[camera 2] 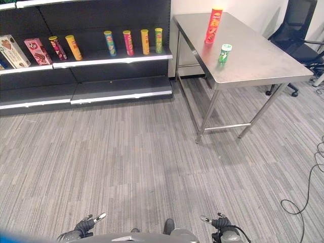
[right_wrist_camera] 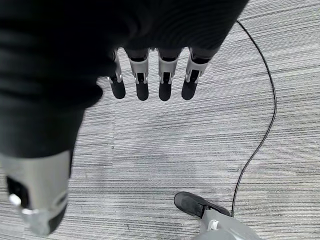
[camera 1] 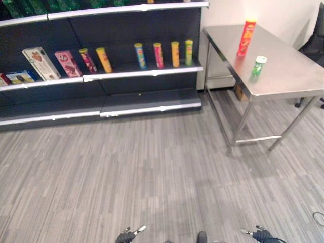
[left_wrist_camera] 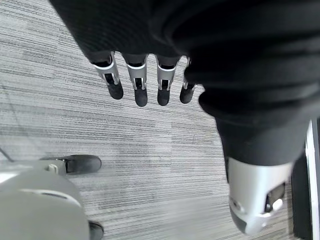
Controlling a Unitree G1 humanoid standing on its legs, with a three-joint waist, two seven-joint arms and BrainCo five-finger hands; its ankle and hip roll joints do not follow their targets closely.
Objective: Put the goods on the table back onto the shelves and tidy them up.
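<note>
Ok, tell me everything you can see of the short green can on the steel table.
The short green can is a small cylinder with a white lid and white markings on its green side. It stands upright on the steel table, which faintly reflects it, near the table's left edge and toward the front edge. It is nearer the robot than the tall red can and apart from it. Nothing but the tabletop touches it.

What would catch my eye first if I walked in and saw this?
Probably the tall red can standing on the steel table at right, with a short green can nearer its front edge. Next, the row of colourful cans on the dark shelf to the left.
</note>
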